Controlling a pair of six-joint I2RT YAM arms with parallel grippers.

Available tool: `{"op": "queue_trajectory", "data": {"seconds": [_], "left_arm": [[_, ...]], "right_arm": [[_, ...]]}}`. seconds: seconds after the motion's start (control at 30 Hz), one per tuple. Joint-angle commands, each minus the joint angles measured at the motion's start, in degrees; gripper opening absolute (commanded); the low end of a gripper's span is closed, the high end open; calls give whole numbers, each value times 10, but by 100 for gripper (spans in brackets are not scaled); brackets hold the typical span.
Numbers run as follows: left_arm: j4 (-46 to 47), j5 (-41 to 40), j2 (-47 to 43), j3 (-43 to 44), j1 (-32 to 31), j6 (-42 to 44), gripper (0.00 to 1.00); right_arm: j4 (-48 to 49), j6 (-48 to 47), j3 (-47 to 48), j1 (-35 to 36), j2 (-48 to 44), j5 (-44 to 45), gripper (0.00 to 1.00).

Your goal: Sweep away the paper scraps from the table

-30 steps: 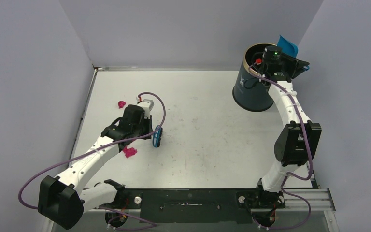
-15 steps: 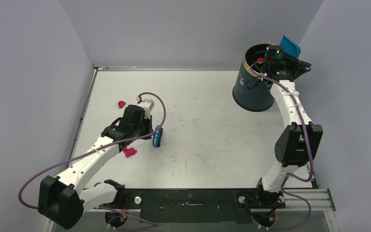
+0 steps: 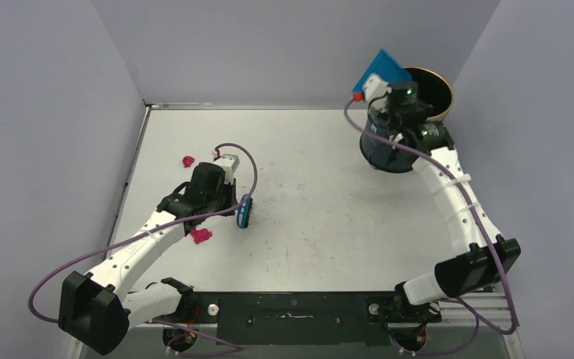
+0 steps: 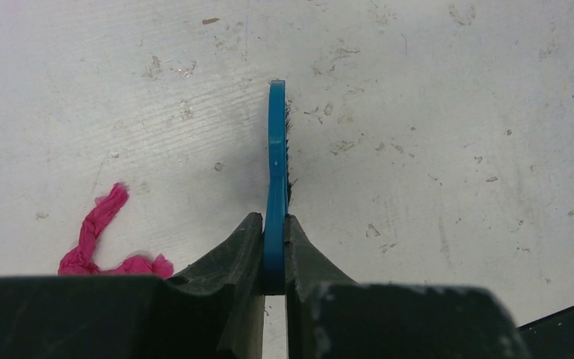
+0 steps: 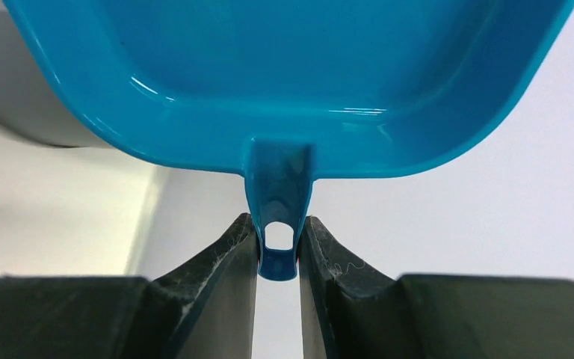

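Off-white table (image 3: 321, 217), thin metal rim, surface scuffed and speckled. One magenta-pink paper scrap (image 3: 187, 161) lies near the left edge. A second scrap (image 3: 200, 235) lies nearer the front. A dark bin (image 3: 386, 149) sits at the far right.

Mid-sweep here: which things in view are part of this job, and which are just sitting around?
In the job: near pink paper scrap; far pink paper scrap; blue brush in left hand; blue dustpan in right hand; dark bin; table.
Just there: black base rail; grey walls; scuff marks on the table.
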Motion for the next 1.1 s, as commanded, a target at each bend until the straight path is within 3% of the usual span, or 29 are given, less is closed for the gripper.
{"op": "queue_trajectory", "data": {"seconds": [0.0, 0.13, 0.33, 0.5, 0.63, 0.73, 0.83, 0.9, 1.07], "left_arm": [[28, 7, -31, 29, 6, 0, 0], [72, -23, -91, -5, 14, -3, 0], [-46, -99, -89, 82, 8, -17, 0], [-161, -158, -101, 148, 5, -18, 0], [-264, -263, -71, 181, 4, 5, 0], [-288, -394, -39, 165, -13, -6, 0], [-309, -447, 8, 168, -20, -25, 0], [-323, -457, 46, 178, -18, -30, 0], [-333, -454, 129, 188, -17, -27, 0]], "right_arm": [[-34, -13, -153, 104, -87, -108, 5], [-173, 16, -202, 120, -75, -278, 5], [-150, 99, -354, 244, -44, -266, 5], [-143, 168, -401, 363, 7, -238, 5], [-133, 185, -402, 392, 40, -282, 5], [-99, 189, -402, 402, 64, -305, 5], [-65, 199, -396, 408, 90, -309, 8], [-39, 206, -400, 408, 105, -311, 15], [18, 224, -427, 401, 100, -341, 55]]}}
